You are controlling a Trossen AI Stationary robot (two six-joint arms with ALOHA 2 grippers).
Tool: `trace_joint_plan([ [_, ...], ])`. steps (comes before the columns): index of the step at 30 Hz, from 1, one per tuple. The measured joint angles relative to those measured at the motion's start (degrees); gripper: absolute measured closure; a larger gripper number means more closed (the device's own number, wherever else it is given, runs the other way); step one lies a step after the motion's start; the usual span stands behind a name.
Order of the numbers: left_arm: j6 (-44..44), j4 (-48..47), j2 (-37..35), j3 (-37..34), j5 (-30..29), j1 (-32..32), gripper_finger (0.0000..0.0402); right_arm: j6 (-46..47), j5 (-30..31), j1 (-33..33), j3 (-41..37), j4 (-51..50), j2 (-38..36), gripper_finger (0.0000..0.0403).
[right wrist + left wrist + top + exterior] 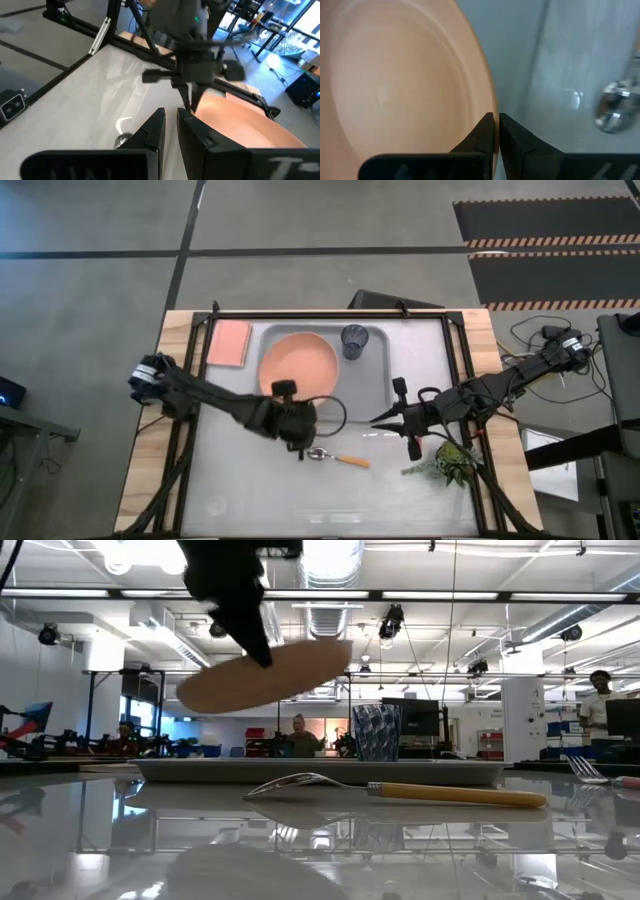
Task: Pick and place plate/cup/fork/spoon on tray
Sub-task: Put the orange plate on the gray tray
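Observation:
The salmon-orange plate [298,363] hangs tilted over the left half of the grey tray [385,385]; in the low view it [265,678] is clear of the tray [320,772]. My left gripper [288,402] is shut on the plate. The dark blue cup [354,340] stands upright in the tray's far right part. The spoon [335,457] lies on the table near of the tray. The fork [598,774] lies at the right in the low view. My right gripper [378,420] waits right of the plate, fingers close together, holding nothing. My left gripper pinches the plate's near rim [490,107] between its two fingers, one on the upper face and one on the underside. The fingers come from above [258,640], slanting down. The plate is lifted clear of the tray and tilted.
A pink flat rectangle [229,343] lies left of the tray at the far left. A green sprig [448,462] lies on the table below my right arm. Bare table lies toward the near edge.

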Motion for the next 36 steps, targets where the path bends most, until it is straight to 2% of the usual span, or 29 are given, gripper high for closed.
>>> trace_joint_plan([
  [6,7.61,8.8,0.0,-5.76,4.17,7.29,0.0401,2.64,0.04,-0.02,-0.79,-2.73,-3.17,0.0365],
  [11,8.95,16.34,-0.09,-11.7,8.97,11.8,0.0401,2.64,0.03,-0.01,-2.14,-2.73,-4.77,0.0365],
  [14,8.9,19.39,-0.09,-14.27,9.95,13.3,0.0401,2.71,0.02,-0.02,-2.38,-2.67,-5.49,0.0365],
  [20,8.94,22.74,-0.09,-16.88,9.93,14.2,0.0396,3.09,0.02,-0.02,-2.49,-2.55,-5.5,0.0365],
  [31,8.03,24.03,-0.09,-17.06,9.95,14.22,0.0335,3.89,0.02,-0.02,-2.49,-2.53,-5.46,0.0365],
  [36,7.61,23.22,-0.74,-17.06,9.95,13.98,0.0319,4.19,0.0,-0.02,-2.49,-2.55,-5.46,0.0365],
])
